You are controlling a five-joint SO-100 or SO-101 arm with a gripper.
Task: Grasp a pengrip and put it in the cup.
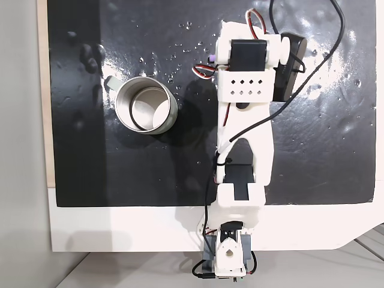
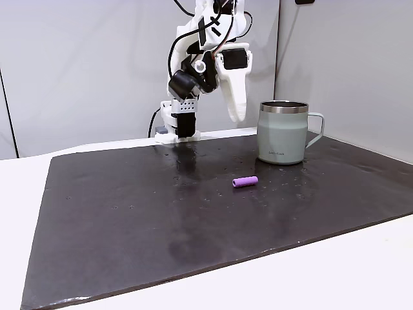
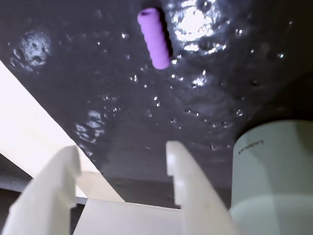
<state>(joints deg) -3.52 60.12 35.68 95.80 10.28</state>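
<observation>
My end effector [image 3: 122, 156] hangs open and empty in the wrist view, raised above the dark mat [image 2: 129, 219] on the worktop, its two pale fingers [image 3: 183, 166] spread apart. The pengrip [image 2: 245, 182] lies flat on the mat, in front of the cup [image 2: 282, 132] and a little to its left in a fixed view, apart from it. The cup stands upright, its handle [image 2: 316, 129] pointing right in that view.
</observation>
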